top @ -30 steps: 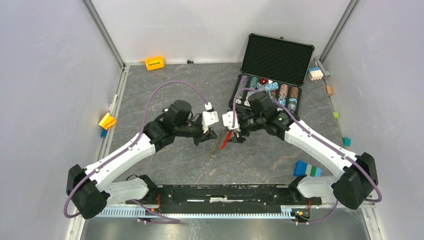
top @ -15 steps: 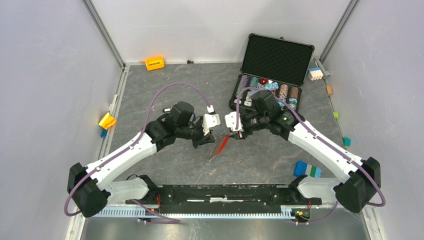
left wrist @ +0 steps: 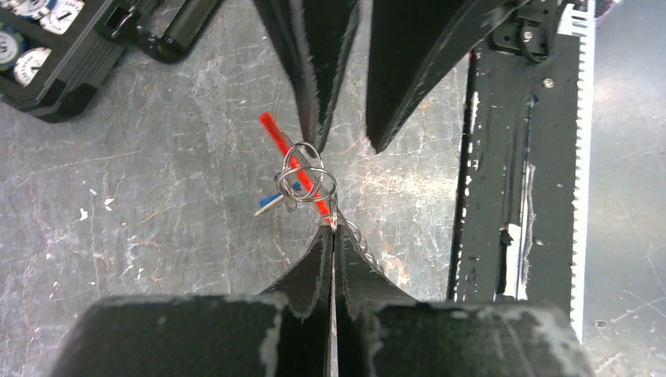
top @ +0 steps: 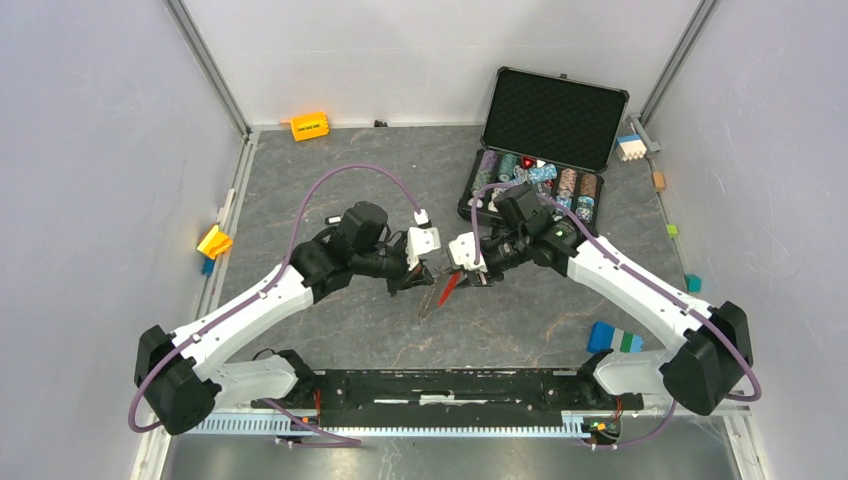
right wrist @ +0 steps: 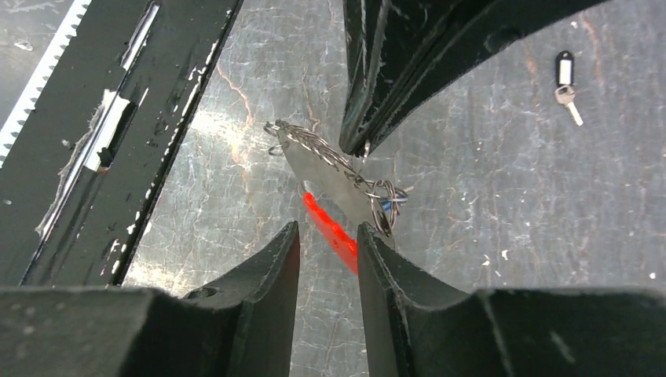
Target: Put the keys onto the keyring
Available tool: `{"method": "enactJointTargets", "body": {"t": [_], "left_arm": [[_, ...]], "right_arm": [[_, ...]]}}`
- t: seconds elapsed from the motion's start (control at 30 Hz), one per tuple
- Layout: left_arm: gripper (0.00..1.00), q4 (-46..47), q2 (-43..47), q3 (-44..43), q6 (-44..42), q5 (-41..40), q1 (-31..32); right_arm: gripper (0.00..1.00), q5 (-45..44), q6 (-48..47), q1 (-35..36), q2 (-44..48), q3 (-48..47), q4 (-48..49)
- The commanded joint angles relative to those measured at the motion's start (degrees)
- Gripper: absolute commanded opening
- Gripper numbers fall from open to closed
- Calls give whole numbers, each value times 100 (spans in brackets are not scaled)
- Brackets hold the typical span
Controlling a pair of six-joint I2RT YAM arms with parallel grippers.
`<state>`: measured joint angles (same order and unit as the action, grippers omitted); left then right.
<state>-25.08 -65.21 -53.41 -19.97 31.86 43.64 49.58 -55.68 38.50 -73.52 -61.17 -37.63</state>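
Keyring [top: 445, 288] is in the middle of the grey table [top: 340, 330], held between the two grippers. The open black case [top: 555, 115] with poker chips [top: 540, 185] stands behind the right arm.

The left gripper [left wrist: 331, 236] has its fingers pressed together on the chain [right wrist: 318, 149], just where the chain meets the wire rings [left wrist: 308, 169], so it carries the whole thing. The right gripper [right wrist: 328, 247] stands opposite with its fingers apart. The red fob [right wrist: 330, 226] passes through the gap between them, and I cannot say surely if one finger touches it.

One of the keys [left wrist: 276, 200], with a small blue tag, seems to be already on the rings beside the fob. A loose key [right wrist: 565, 82], with a dark and white tag, lies alone on the table, well apart from both grippers.

I judge that the step in hand is to get a second hold, so that the rings become steady. The next move calls for the right fingers to shut squarely on the fob without pulling the chain out of the left grip. After that the loose key must be fetched and threaded, which needs one free gripper.
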Motion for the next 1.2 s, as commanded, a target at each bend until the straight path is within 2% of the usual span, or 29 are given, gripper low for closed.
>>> {"method": "enactJointTargets", "body": {"t": [0.0,0.17,0.33,0.7,0.9,1.17], "left_arm": [[2,320,56,-96,-143,638,31],[2,278,54,7,-498,1029,40],[2,187,-1,-12,-739,936,57],[2,113,232,151,-1829,264,173],[2,-297,217,-41,-2433,-783,647],[2,-356,102,-126,-2518,-1249,939]], "right_arm": [[39,145,23,-18,-135,-95,60],[40,170,233,-20,-154,-49,266],[41,249,248,-18,-174,-43,254],[41,201,413,-44,-55,122,408],[42,106,1024,-45,-268,-24,731],[42,477,1261,-44,-697,-135,774]]}}
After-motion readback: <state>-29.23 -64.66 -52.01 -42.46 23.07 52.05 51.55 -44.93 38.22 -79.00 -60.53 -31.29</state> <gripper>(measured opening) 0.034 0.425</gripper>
